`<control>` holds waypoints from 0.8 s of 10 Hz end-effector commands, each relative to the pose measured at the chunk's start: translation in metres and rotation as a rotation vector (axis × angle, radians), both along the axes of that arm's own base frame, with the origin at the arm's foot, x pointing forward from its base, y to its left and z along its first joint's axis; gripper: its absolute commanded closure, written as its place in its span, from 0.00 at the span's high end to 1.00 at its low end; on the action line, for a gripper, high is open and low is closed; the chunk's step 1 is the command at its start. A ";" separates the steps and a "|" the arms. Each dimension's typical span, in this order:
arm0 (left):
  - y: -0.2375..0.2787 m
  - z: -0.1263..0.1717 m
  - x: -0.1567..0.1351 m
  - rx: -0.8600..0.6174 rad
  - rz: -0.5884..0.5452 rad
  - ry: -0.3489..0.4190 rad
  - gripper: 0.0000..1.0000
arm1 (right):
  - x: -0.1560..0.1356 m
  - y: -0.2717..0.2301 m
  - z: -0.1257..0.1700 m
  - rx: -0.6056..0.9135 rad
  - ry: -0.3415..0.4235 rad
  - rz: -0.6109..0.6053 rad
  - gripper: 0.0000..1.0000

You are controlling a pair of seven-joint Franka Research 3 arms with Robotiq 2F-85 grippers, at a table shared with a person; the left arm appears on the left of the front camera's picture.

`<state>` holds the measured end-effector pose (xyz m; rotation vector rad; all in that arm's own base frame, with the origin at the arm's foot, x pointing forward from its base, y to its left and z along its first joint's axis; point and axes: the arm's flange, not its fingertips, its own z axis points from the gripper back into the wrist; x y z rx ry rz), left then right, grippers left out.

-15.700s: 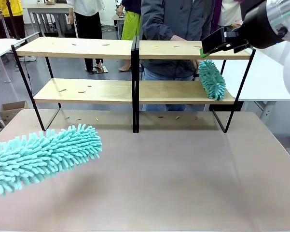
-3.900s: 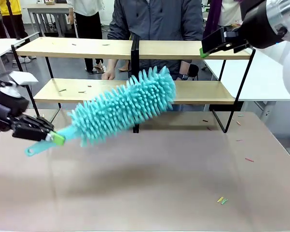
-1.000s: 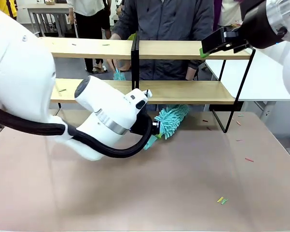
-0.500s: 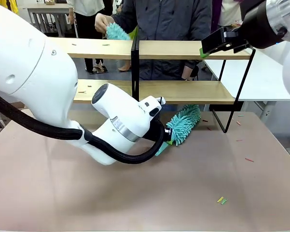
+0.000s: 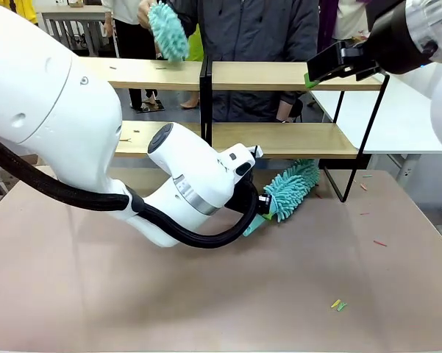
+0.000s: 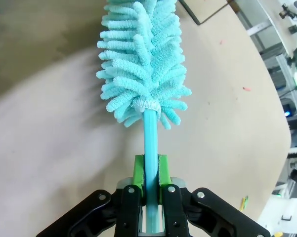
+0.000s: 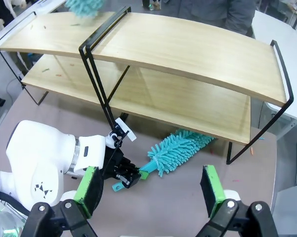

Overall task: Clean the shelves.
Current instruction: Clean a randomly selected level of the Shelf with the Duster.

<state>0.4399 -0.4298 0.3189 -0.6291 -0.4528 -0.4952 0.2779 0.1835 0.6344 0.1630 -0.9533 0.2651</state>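
Duster (image 5: 293,187) slid right; shelves (image 5: 294,140) seemingly just behind left tool (image 5: 262,207).

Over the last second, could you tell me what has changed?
The left gripper, shut on the handle of its duster, swept it rightward over the table under the shelves. The person lifted a second duster higher, above the upper board. The right gripper stayed open, unmoved.
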 end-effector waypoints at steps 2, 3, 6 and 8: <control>-0.008 0.002 0.000 0.062 -0.139 -0.048 0.13 | 0.001 0.000 0.000 0.004 0.002 0.001 1.00; -0.007 0.001 0.002 0.099 -0.164 -0.039 0.13 | 0.001 0.000 0.000 0.004 0.002 0.001 1.00; 0.000 0.002 -0.003 0.147 -0.291 -0.049 0.13 | 0.001 0.000 0.000 0.004 0.002 0.001 1.00; 0.014 0.010 -0.014 0.187 -0.422 -0.043 0.13 | 0.001 0.000 0.000 0.004 0.002 0.001 1.00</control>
